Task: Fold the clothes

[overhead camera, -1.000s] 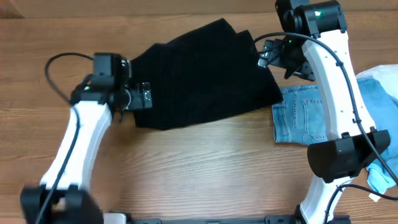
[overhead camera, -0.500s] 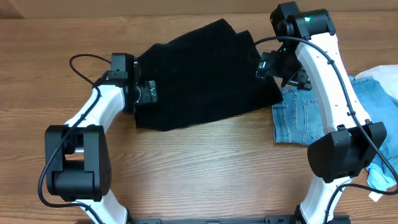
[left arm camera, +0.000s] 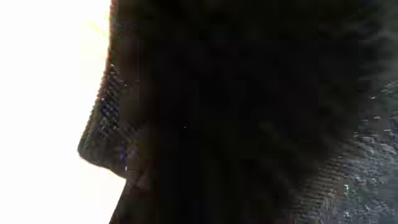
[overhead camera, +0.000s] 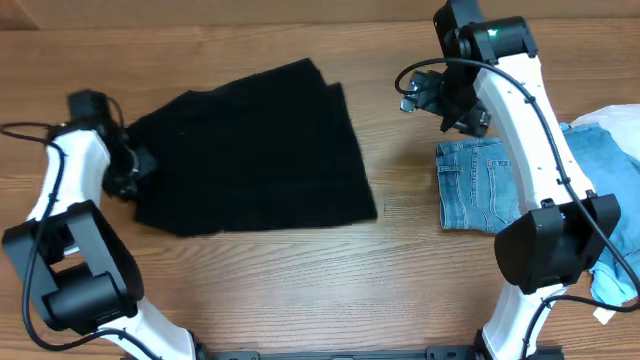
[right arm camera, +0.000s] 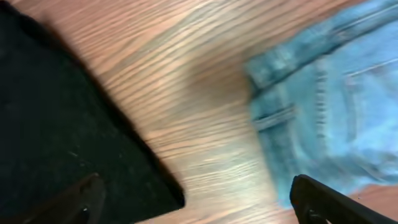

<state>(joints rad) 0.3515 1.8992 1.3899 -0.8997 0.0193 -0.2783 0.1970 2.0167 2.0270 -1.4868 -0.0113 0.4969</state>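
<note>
Over on the left half of the wooden table (overhead camera: 300,290), the big black fuzzy knit garment (overhead camera: 260,150) lies spread flat, with the left gripper (overhead camera: 133,165) seemingly pinched on its left edge. Meanwhile the right gripper (overhead camera: 412,95) hangs wide open above bare wood, touching neither that nor the light-blue denim piece (overhead camera: 480,185). I'd have it grab the opposite edge so both sides lift level.

black knit garment (left arm camera: 249,112) fills nearly the whole frame at very close range, its ribbed weave faintly visible along the left edge and lower right, beside a blown-out white area (left arm camera: 43,74).
</note>
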